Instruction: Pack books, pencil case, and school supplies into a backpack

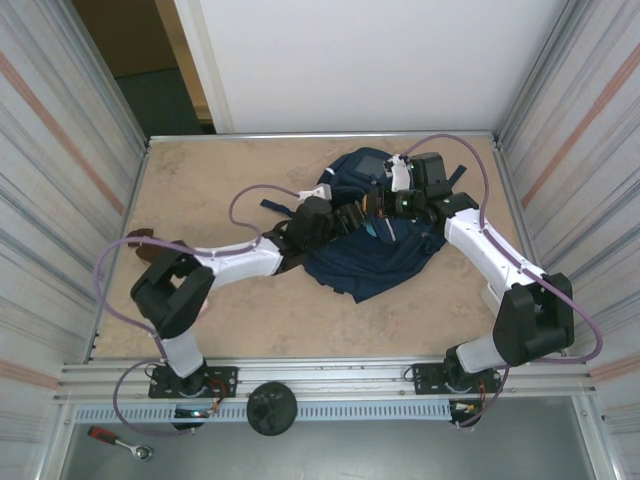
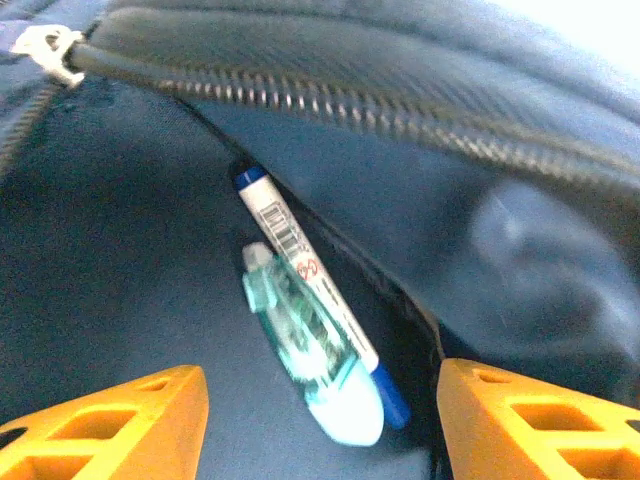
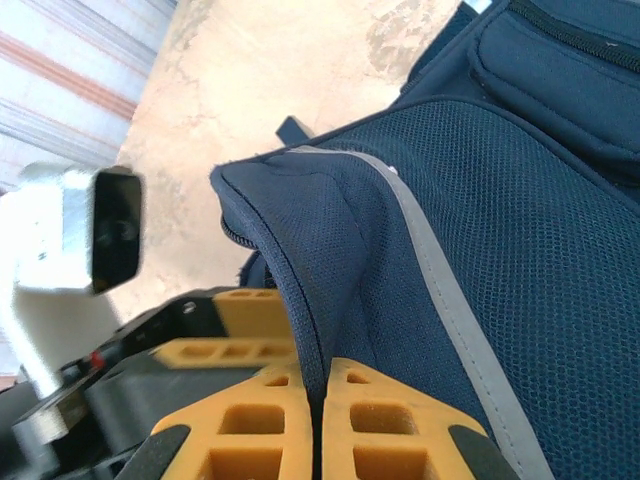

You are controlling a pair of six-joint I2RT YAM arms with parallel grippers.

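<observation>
The navy backpack (image 1: 385, 262) lies mid-table with its mouth held up. My right gripper (image 3: 320, 385) is shut on the backpack's zipper-edged fabric rim (image 3: 300, 300), lifting it. My left gripper (image 2: 320, 400) is open inside the opening, its orange fingers (image 2: 120, 420) standing wide apart. Between them, loose on the dark lining, lie two school supplies: a blue-and-white pen (image 2: 300, 265) and a teal-and-white slim piece (image 2: 320, 360), touching neither finger. The zipper (image 2: 330, 100) runs above them. The books and the pencil case are hidden.
The tan table (image 1: 220, 180) is walled by ribbed panels on both sides. A brown piece (image 1: 140, 238) lies at the left edge. Backpack straps (image 1: 270, 205) trail left of the bag. My left arm (image 1: 240, 262) reaches across toward the bag.
</observation>
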